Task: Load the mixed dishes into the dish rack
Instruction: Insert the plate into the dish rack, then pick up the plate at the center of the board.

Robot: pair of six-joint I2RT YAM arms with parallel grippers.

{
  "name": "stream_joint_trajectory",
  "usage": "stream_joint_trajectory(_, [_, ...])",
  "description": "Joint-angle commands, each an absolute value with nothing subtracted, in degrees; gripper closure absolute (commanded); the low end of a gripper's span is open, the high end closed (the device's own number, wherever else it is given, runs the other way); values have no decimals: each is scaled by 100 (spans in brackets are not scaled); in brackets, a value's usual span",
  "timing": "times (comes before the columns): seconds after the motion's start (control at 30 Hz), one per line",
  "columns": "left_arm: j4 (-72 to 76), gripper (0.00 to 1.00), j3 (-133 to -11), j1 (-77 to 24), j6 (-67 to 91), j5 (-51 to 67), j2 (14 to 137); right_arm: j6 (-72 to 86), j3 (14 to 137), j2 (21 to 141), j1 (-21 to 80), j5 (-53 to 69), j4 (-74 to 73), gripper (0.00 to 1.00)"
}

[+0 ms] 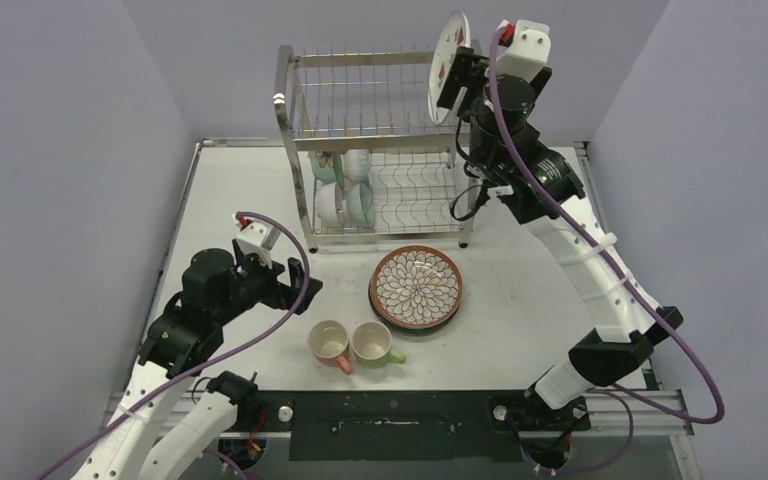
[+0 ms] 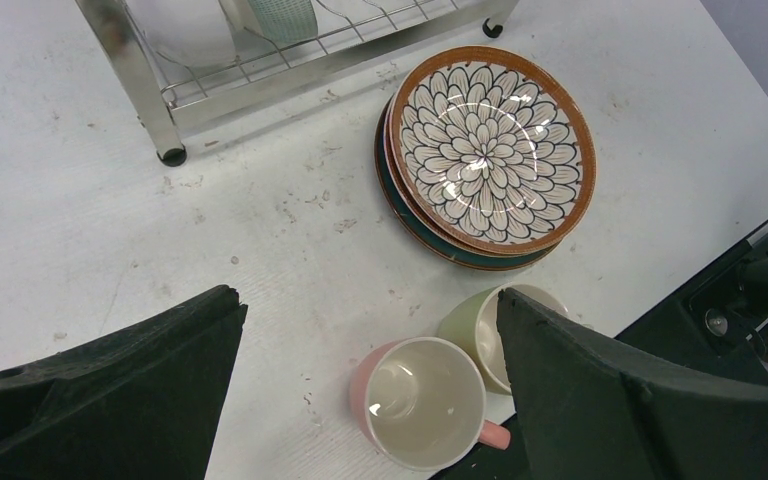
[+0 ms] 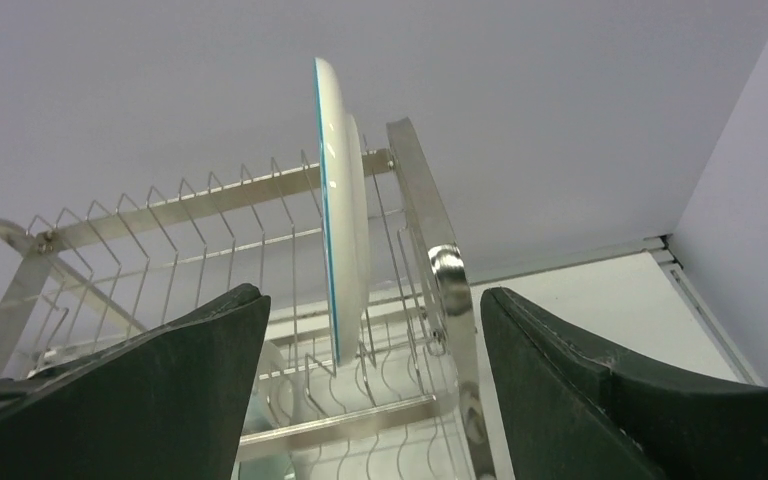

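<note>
The dish rack (image 1: 380, 60) stands at the back of the table. A white plate with red strawberries (image 1: 450, 55) stands on edge in a slot at the right end of its top tier, seen edge-on as the plate (image 3: 345, 200) in the right wrist view. My right gripper (image 1: 457, 82) is open just in front of it, jaws wide on either side and not touching. Small bowls (image 1: 343, 190) sit in the lower tier. A stack of plates topped by a brown-rimmed petal plate (image 1: 417, 286), a pink mug (image 1: 329, 343) and a green mug (image 1: 373, 342) stand on the table. My left gripper (image 1: 298, 285) hovers open above the pink mug (image 2: 425, 402).
The rack's steel post (image 3: 440, 270) lies between my right fingers, right of the plate. A rack foot (image 2: 170, 155) is ahead of my left gripper, with the plate stack (image 2: 490, 150) to its right. A black strip (image 1: 400, 420) runs along the table's near edge, close to the mugs.
</note>
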State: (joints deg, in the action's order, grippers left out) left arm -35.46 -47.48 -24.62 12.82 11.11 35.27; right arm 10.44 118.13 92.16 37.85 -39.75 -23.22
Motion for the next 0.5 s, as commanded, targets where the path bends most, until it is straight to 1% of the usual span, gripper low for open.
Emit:
stream_joint_trajectory(0.0, [-3529,3,-4780,-2472,1230,1092,3576,1616,11065,8401,3788,-3559,-2435,21])
stream_joint_trajectory(0.13, [-3529,3,-4781,-2470,1276,1055,3569,1905,10182,7696,3771,-3303,-2540,21])
stream_joint_trajectory(0.3, [-3508,3,-4796,-2470,1427,1066,3617,2103,9552,7067,3689,-2792,-3097,21])
stream_joint_trajectory(0.47, [-3482,3,-4849,-2470,1668,1034,3713,2431,8607,6424,3638,-2390,-3468,20])
